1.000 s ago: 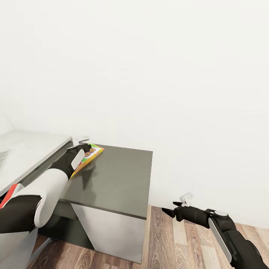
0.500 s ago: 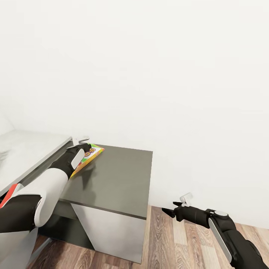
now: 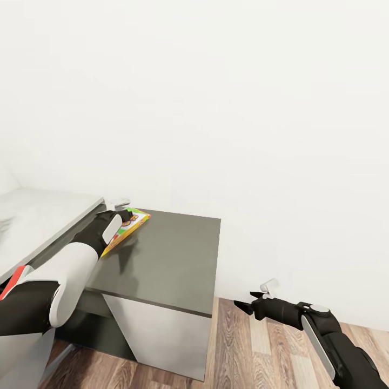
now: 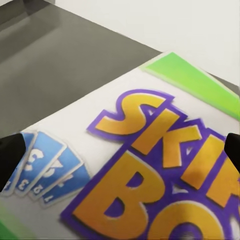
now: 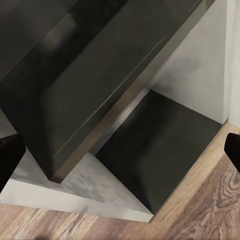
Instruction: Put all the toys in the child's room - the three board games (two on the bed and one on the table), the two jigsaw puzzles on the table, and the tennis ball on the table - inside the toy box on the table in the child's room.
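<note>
Lying flat on cabinet top (image 3: 173,254), board game (image 3: 128,228), long axis toward wall.

The board game (image 3: 131,226) lies on the cabinet top (image 3: 167,259) — left of it, the table (image 3: 32,221).

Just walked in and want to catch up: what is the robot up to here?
The robot's left gripper is at a colourful lettered board game lying on the dark-grey cabinet top, next to the pale desk top. In the left wrist view its fingers sit wide apart over the box's lid; whether they touch it is unclear. The right gripper hangs over the wood floor, open and holding nothing.
</note>
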Robot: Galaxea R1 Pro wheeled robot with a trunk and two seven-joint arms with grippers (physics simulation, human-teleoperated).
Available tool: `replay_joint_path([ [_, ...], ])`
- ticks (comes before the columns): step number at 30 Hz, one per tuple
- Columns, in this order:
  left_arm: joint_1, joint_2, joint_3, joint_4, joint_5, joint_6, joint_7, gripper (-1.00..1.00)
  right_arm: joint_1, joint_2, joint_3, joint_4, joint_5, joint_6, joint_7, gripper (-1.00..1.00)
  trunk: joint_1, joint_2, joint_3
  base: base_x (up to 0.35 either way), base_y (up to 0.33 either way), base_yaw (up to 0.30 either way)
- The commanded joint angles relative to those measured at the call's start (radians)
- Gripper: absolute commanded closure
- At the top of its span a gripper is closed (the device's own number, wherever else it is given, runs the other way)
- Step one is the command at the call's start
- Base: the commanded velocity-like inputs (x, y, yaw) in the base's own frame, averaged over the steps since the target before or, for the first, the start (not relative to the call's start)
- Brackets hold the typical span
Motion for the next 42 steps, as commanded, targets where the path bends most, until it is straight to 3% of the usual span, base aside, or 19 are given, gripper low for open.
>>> replay_joint_path([
  [1,-0.001,0.001,-0.003,-0.002,0.008,0.011,0.006,-1.00,-0.001,-0.001,0.002,0.000,-0.010,0.009,-0.002,-1.00,0.000,0.000,-0.001,0.000,0.000,0.000],
  [10,-0.001,0.001,-0.003,-0.003,0.011,0.027,0.001,-1.00,-0.001,-0.001,0.002,0.000,-0.010,0.009,-0.002,-1.00,0.000,0.000,-0.001,0.000,0.000,0.000],
  [23,-0.008,0.024,0.005,-0.004,0.017,0.120,0.000,-1.00,-0.001,0.000,0.003,0.001,-0.010,0.008,-0.005,-1.00,0.000,0.000,-0.001,0.000,0.000,0.000],
  [42,-0.068,0.025,0.006,-0.005,0.018,0.185,0.002,-1.00,-0.001,0.001,0.005,0.001,-0.009,0.008,-0.005,-1.00,0.000,0.000,-0.001,0.000,0.000,0.000],
])
